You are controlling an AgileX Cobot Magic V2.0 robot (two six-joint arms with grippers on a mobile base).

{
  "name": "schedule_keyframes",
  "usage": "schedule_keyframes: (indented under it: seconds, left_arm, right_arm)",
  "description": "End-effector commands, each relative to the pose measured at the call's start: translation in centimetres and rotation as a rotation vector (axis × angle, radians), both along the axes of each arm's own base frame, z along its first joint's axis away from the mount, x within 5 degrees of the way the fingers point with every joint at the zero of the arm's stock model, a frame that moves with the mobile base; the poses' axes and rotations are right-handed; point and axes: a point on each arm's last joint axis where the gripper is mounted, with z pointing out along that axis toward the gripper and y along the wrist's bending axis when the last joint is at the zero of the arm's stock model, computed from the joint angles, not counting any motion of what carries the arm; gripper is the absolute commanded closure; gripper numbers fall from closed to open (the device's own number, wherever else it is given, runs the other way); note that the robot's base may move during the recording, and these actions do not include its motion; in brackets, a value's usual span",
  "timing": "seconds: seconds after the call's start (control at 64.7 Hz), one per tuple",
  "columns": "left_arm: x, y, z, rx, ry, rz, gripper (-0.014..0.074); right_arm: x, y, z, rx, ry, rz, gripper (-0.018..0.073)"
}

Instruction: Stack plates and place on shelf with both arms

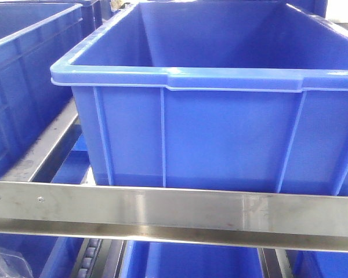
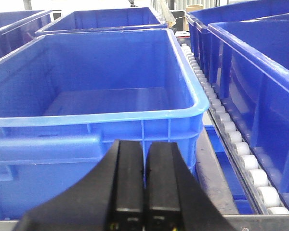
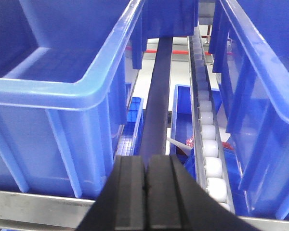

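Shelving: blue bins (image 1: 220, 116) on roller rails (image 2: 231, 139), steel crossbar (image 1: 174, 211) in front.
Left tool (image 2: 144, 192): my fingers pressed together, empty.
Right tool (image 3: 145, 192): same.
Plates: none visible; bearing from either tool undetermined.

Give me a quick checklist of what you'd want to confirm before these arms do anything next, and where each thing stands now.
1. Plates in sight: not ok, no plate shows in any view.
2. Left tool free: ok, its fingers are closed together with nothing between them.
3. Right tool free: ok, closed and holding nothing.
4. Blue bin ahead of the left tool clear inside: ok, its visible floor is bare.
5. Roller track clear: ok on the visible stretch.
6. Front metal rail clear of the tools: cannot tell, neither tool shows in the front view.
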Motion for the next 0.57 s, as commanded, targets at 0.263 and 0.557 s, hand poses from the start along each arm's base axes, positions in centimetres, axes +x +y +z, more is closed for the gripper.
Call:
schedule_keyframes:
  seconds: [0.263, 0.557]
  left_arm:
    - [-0.25, 0.10, 0.78, -0.028, -0.104, 0.007, 0.0514]
    - [-0.25, 0.10, 0.78, -0.028, -0.104, 0.007, 0.0514]
  right_arm:
    - [-0.11, -0.08, 0.82, -0.013, -0.101, -0.010, 0.0505]
    - [-0.11, -0.08, 0.82, -0.013, -0.101, -0.010, 0.0505]
